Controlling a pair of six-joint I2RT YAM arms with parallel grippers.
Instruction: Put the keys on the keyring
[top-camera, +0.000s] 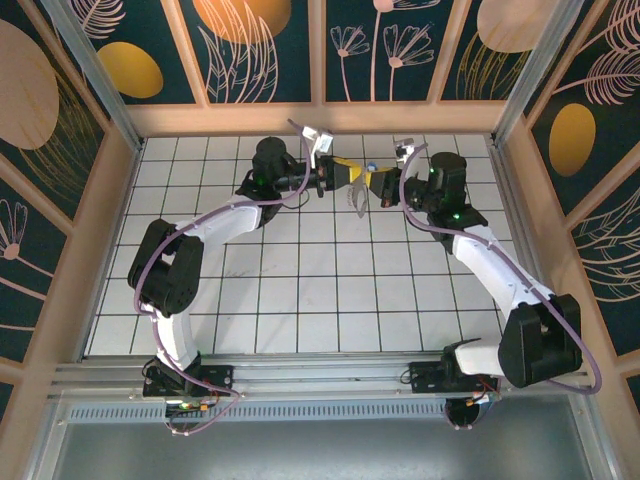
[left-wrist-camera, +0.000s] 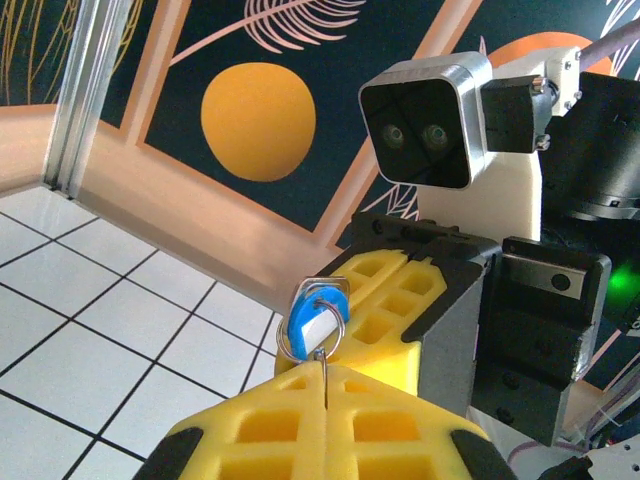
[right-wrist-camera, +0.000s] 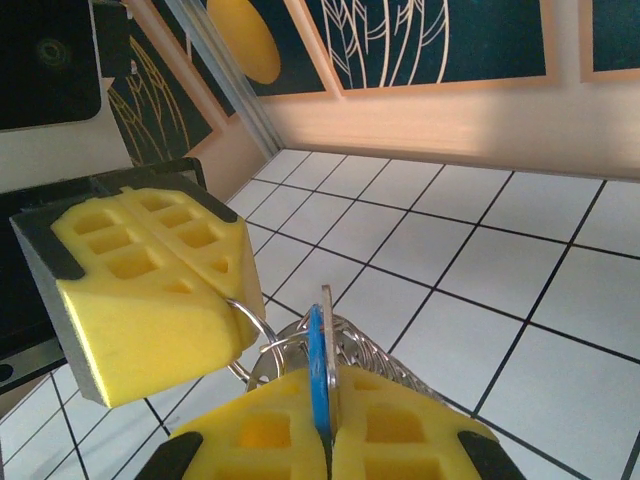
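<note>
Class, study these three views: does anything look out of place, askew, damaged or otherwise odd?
Nothing stands out. The right gripper is shut on the blue-headed key, held edge-on, and the left gripper is shut on the thin metal ring, both raised above the tiled table. Nothing looks dropped, bent or broken.

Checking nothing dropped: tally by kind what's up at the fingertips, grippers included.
blue-headed key: 1
metal ring: 1
silver metal loop with a coil: 1
grippers: 2 (left gripper, right gripper)
Total: 5
</note>
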